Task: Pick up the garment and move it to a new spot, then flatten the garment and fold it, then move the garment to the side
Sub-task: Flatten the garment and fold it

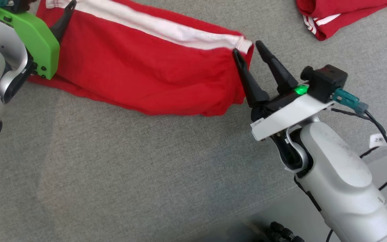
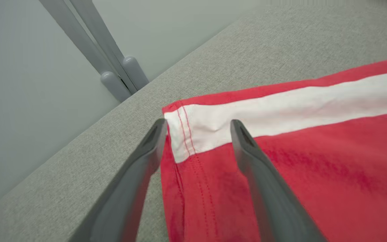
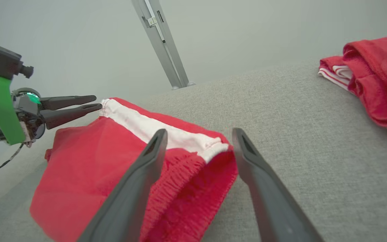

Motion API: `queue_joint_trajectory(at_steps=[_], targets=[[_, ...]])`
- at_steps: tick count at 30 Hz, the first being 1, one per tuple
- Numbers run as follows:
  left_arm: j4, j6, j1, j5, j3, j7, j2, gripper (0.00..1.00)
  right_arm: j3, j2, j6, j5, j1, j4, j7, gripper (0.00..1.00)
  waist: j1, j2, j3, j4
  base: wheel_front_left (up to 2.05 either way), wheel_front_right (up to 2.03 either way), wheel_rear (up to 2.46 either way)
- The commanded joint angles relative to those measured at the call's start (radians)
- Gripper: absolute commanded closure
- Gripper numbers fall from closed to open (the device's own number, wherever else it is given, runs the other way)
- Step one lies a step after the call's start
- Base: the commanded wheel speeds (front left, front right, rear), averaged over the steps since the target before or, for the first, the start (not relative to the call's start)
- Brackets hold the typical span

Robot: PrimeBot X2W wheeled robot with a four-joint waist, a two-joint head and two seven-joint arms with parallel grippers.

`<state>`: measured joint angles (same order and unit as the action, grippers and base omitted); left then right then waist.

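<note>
While the red cloth garment with a white side stripe [image 1: 139, 67] lies stretched out long and mostly flat on the grey woven cloth surface [image 1: 113, 168], neither gripper has hold of it. It sits in the upper middle of the head view, with the stripe running along its far edge.

As a judgement, the pick-up and move look finished and the flattening is largely done. The garment appears to be doubled over on itself, though the layers cannot be counted. Any further fold and the final move to the side look not yet done. A second red garment with white stripes [image 1: 334, 13] lies bunched, well apart at the far right.

The left gripper [image 2: 197, 122] is at the garment's left end, at the stitched hem. Its two dark fingers are spread wide and straddle the white corner, one finger just off the edge and one over the red cloth, clamping nothing. A bright green bracket [image 1: 32, 37] sits on that wrist.

The right gripper [image 1: 246, 47] is at the opposite end, by the gathered elastic band. Its fingers are also parted wide, with one tip over the red cloth and the other over bare surface, gripping nothing. The pale right forearm reaches in from the lower right, angled up and leftward.
</note>
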<state>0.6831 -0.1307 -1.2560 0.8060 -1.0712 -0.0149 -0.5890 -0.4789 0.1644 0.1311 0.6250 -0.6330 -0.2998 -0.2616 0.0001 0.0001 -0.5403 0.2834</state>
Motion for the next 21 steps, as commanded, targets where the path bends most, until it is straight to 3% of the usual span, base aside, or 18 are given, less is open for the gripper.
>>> queue_joint_trajectory(at_steps=[1,10,15,21], targets=[[0.014,0.0,-0.017,0.016,-0.004,0.024,-0.004,0.0,0.017,-0.002,-0.001,-0.019,0.038,0.023,-0.003,0.0,-0.0001,-0.0001,0.024,-0.016,0.0,0.0,0.0],[0.073,0.0,0.03,0.142,-0.01,0.136,-0.013,0.0,0.176,-0.029,-0.001,-0.142,0.239,0.215,-0.003,0.0,-0.0001,-0.0001,0.1,-0.04,0.0,0.0,0.0],[0.09,0.0,0.046,0.178,-0.044,0.124,-0.027,0.0,0.235,-0.061,-0.001,-0.206,0.34,0.316,-0.003,0.0,-0.0001,-0.0001,0.106,-0.028,0.0,0.0,0.0],[0.105,0.0,0.067,0.224,-0.095,0.088,-0.05,0.0,0.236,-0.09,-0.001,-0.234,0.405,0.367,-0.003,0.0,-0.0001,-0.0001,0.103,0.006,0.0,0.0,0.0]])
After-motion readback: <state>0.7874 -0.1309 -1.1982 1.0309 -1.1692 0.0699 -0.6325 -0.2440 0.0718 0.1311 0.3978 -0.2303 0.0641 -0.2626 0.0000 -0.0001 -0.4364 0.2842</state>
